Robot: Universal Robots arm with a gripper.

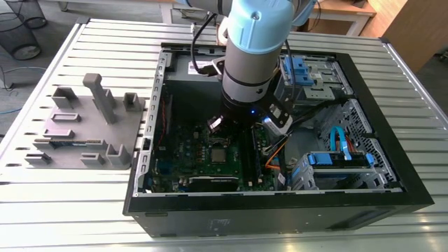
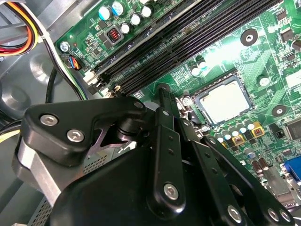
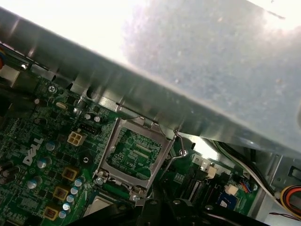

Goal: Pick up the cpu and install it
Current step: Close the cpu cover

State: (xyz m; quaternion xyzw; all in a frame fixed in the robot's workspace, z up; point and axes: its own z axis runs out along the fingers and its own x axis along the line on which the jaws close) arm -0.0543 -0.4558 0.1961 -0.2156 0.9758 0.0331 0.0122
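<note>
The cpu lies flat as a dull silver square in its socket on the green motherboard, inside the open computer case. In the second wrist view the cpu shows pale inside the black socket border. The hinged silver socket frame stands raised, and board components show through its window. My gripper hangs low over the board just behind the socket, close to the frame and its wire lever. Black gripper links hide the board beneath them.
Black memory slots run beside the socket. A metal box wall rises close behind the frame. Drive bays with blue parts and orange cables fill the case's side toward the exterior view's right. A grey fixture plate sits outside, on the left.
</note>
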